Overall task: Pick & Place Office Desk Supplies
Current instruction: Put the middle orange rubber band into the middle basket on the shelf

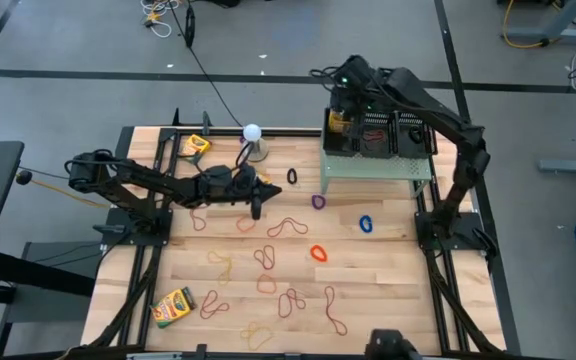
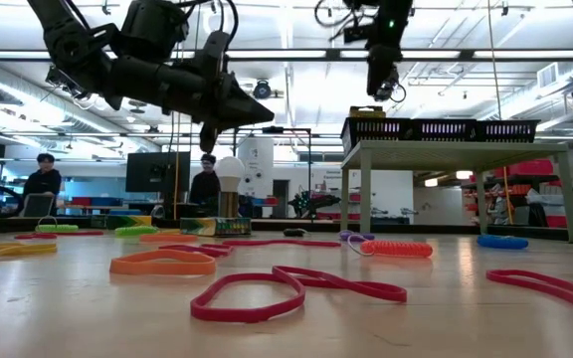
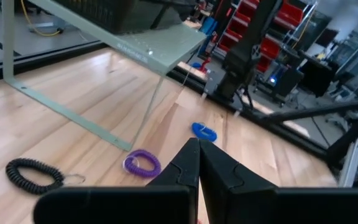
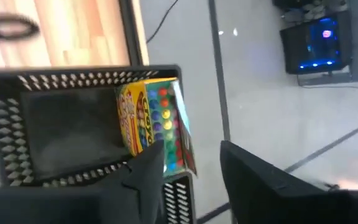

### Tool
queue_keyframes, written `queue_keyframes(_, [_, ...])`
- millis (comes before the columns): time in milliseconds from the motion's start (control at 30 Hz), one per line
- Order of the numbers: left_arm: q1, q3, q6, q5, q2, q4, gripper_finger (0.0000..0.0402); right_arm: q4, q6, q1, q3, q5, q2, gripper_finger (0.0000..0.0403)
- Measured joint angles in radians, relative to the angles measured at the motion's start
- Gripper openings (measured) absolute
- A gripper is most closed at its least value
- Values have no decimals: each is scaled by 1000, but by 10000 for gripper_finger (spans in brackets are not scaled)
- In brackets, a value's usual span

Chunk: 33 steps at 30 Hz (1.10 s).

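Observation:
My right gripper (image 4: 194,165) is open above the leftmost black mesh basket (image 4: 55,124) on the pale green riser (image 1: 373,168). A yellow-and-green crayon box (image 4: 154,121) stands on end in that basket and leans into its corner. One finger (image 4: 148,168) shows in front of the box's lower end; I cannot tell whether it touches. My left gripper (image 1: 257,208) is shut and hangs above the table's middle; I see nothing between its fingers (image 3: 197,155). Three more crayon boxes lie flat, one at the far left (image 1: 198,146), one at the near left (image 1: 175,305) and one partly hidden behind my left gripper. Rubber bands (image 1: 288,226) lie scattered on the table.
A white ball on a metal base (image 1: 252,134) stands just beyond my left gripper. Purple (image 1: 318,201), blue (image 1: 366,224), black (image 1: 292,177) and orange (image 1: 318,253) coiled bands lie near the riser. Two more baskets (image 1: 408,132) sit on the riser. People stand in the room behind (image 2: 43,179).

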Motion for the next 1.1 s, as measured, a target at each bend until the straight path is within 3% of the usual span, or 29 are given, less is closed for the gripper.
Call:
queue_keyframes(200, [-2, 39, 23, 11, 0, -45, 20, 19, 207, 37, -26, -102, -113, 83])
queue_keyframes(333, [3, 63, 78, 12, 0, -45, 7, 145, 285, 77, -174, -125, -228, 16])
queue_keyframes(567, [49, 76, 45, 55, -63, -110, 5, 462, 476, 195, -571, -135, -516, 14])
queue_keyframes(867, [-1, 76, -10, 123, -310, -649, 10, 704, 671, 457, -901, 72, -784, 10])
queue_keyframes(1100, [-171, 76, -128, -18, -325, -1022, 48, 757, 737, 568, -1001, 191, -839, 6])
